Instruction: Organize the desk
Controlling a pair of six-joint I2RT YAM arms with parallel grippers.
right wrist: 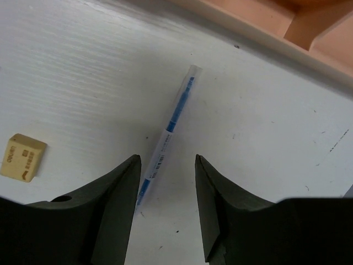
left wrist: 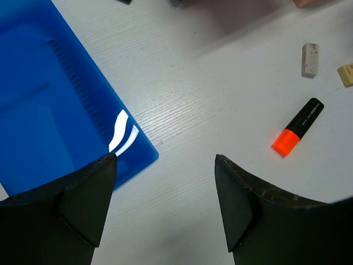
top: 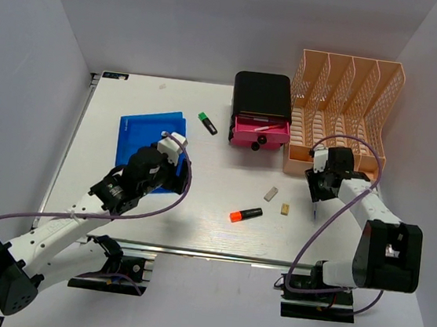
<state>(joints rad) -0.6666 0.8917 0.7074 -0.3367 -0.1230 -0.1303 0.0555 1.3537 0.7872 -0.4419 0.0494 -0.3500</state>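
White laminate makes up the surface [top: 209, 174], which fills most of the overhead view with a metal rail along its near edge; loose stationery lies scattered over its middle and right half.

The left claw [top: 170, 147] hangs released above the near right corner of a blue folder [top: 149, 134] on the left half; in the left wrist view its fingers [left wrist: 91, 204] stand wide with nothing between them, one over the folder's edge and the other over bare laminate, which looks like lining up to pinch that corner.

The right claw [right wrist: 166, 160] is also released, near the right edge; its jaws straddle a blue pen [right wrist: 176, 113] lying aslant just in front of the peach file rack [top: 342, 114], with a gap on either side, so I judge a pick is being set up and not yet made.

Only the right wrist view shows the pen plainly; from overhead it is barely a line. The overhead view shows where things might go: the rack at the far right corner and beside it a black box [top: 263, 93] with its pink drawer [top: 260, 130] pulled open. An orange highlighter [top: 246, 214], a grey eraser [top: 271, 193] and a tan eraser [top: 285, 209] lie between the arms; a green highlighter [top: 207, 123] lies further back.
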